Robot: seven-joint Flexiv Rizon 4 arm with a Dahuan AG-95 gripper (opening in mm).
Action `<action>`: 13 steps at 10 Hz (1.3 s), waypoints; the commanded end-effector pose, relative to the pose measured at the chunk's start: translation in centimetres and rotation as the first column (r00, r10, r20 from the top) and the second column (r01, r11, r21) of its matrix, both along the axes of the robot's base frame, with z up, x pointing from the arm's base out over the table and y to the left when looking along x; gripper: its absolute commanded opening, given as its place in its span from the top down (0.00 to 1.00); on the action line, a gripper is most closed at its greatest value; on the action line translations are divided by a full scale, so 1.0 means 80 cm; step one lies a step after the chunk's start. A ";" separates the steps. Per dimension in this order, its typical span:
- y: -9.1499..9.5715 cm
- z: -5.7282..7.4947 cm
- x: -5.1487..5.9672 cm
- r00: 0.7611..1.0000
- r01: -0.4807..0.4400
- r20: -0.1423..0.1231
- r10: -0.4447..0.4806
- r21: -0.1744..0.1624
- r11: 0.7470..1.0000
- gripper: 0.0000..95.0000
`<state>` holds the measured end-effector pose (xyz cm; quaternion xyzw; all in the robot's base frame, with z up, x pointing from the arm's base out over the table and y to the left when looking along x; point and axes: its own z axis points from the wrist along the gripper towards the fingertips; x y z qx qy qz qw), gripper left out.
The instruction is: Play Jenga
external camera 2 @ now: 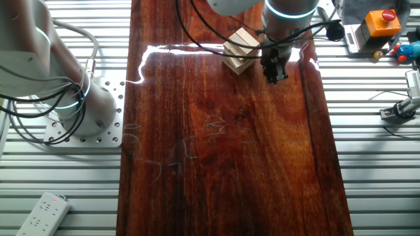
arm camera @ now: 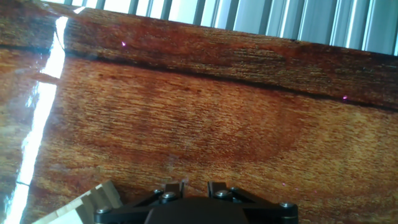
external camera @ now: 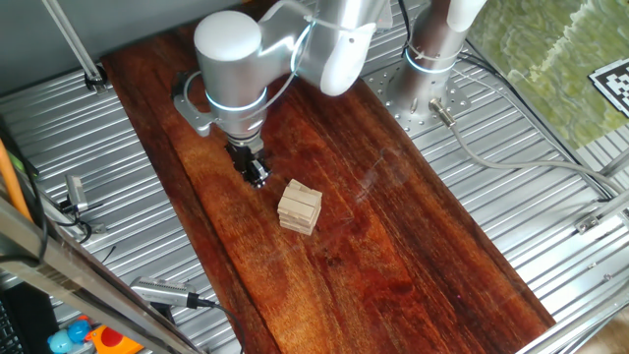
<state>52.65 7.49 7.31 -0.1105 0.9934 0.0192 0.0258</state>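
Observation:
The Jenga stack (external camera: 300, 207) is a small pile of pale wooden blocks in crossed layers on the dark wood board (external camera: 393, 226). It also shows near the board's far edge (external camera 2: 240, 48) and as a corner at the lower left of the hand view (arm camera: 87, 205). My gripper (external camera: 257, 177) hangs just left of the stack and a little behind it, low over the board, apart from the blocks. From the other side the gripper (external camera 2: 274, 71) is right of the stack. Its fingers (arm camera: 177, 186) stand a narrow gap apart with only board between them.
The board lies on a ribbed metal table (external camera: 79, 147). My own base (external camera 2: 79, 105) with cables stands beside the board. An orange box with a red button (external camera 2: 379, 23) sits at one corner, and a white power strip (external camera 2: 42, 213) lies near another.

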 end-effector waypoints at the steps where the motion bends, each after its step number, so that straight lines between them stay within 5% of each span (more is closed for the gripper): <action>1: -0.001 0.002 -0.003 1.000 -0.007 0.017 0.007 -0.015 1.000 0.80; 13: -0.001 0.001 -0.003 0.999 -0.042 -0.007 0.042 -0.024 0.999 0.80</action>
